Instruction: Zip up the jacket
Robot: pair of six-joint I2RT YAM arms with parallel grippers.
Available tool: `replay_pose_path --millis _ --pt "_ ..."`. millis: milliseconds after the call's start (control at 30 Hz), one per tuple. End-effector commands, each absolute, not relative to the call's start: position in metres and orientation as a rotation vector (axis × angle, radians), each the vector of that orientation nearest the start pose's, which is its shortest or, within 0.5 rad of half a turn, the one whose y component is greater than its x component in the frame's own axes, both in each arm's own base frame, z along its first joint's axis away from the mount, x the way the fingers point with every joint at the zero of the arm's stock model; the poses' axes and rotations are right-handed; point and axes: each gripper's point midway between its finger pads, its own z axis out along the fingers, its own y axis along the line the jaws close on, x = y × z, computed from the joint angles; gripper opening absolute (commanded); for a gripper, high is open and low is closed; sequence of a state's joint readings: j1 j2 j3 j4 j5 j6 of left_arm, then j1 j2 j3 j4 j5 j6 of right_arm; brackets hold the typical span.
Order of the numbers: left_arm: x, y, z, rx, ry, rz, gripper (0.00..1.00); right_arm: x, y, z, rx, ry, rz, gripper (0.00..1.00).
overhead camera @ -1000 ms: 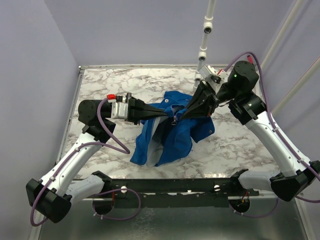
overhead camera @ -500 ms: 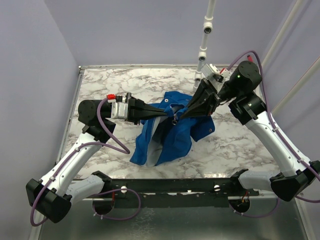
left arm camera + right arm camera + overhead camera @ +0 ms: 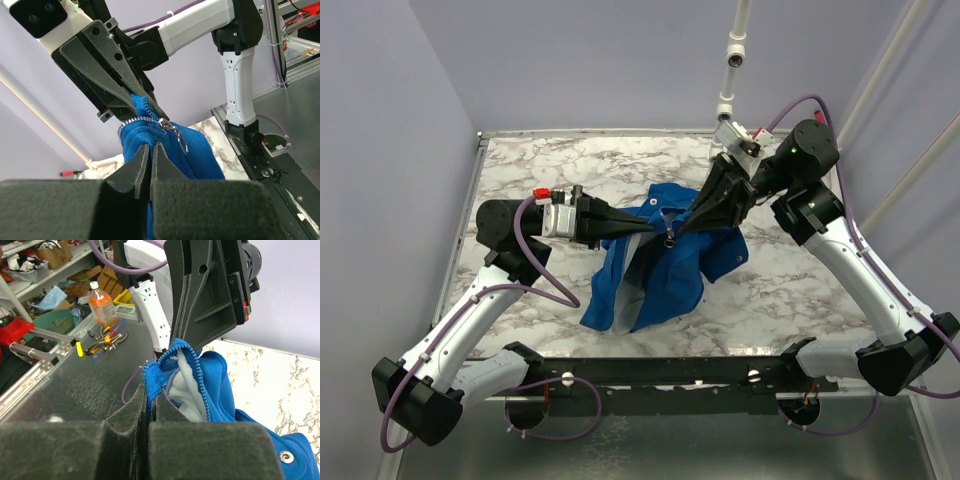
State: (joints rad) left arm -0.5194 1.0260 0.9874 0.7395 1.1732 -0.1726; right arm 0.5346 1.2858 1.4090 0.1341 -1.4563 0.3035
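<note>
Below, jacket (image 3: 655, 280) touches marble table (image 3: 570, 165) between lilac walls (image 3: 380, 130).

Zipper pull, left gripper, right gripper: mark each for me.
zipper pull (image 3: 179, 139), left wrist view, on the dangling metal tab.
left gripper (image 3: 150, 146), left wrist view, between fingertips shut on the jacket (image 3: 200, 156).
right gripper (image 3: 150, 391), right wrist view, between fingertips shut on the jacket.

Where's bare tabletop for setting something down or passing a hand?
Free: the table's far-left marble, between the back rim and the left arm; the near-right marble, between the jacket hem and the right arm. Crowded: centre, where left jaws and right jaws meet, both shut on the jacket's raised zipper edge.
</note>
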Motion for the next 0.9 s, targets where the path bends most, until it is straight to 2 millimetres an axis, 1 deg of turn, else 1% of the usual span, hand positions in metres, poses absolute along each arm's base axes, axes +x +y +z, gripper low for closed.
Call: replay_pose_path --millis 0,167,267,467,600,867 --pt "0.136 -0.269 0.466 1.265 0.506 -1.045 0.0 0.138 0.285 0.461 -1.461 0.953 1.531 0.01" --pt "0.136 -0.269 0.465 1.267 0.505 -1.042 0.0 0.131 0.281 0.463 -1.411 0.983 1.534 0.01" --pt "0.136 -0.27 0.464 1.269 0.502 -1.044 0.0 0.13 0.281 0.464 -1.398 0.998 1.545 0.01" --pt "0.133 -0.27 0.464 1.277 0.496 -1.048 0.0 0.138 0.286 0.458 -1.39 1.066 1.604 0.01" --pt "0.131 -0.27 0.463 1.284 0.489 -1.05 0.0 0.141 0.288 0.456 -1.391 1.069 1.609 0.01" --pt "0.129 -0.27 0.462 1.286 0.486 -1.052 0.0 0.144 0.29 0.463 -1.374 1.054 1.611 0.01"
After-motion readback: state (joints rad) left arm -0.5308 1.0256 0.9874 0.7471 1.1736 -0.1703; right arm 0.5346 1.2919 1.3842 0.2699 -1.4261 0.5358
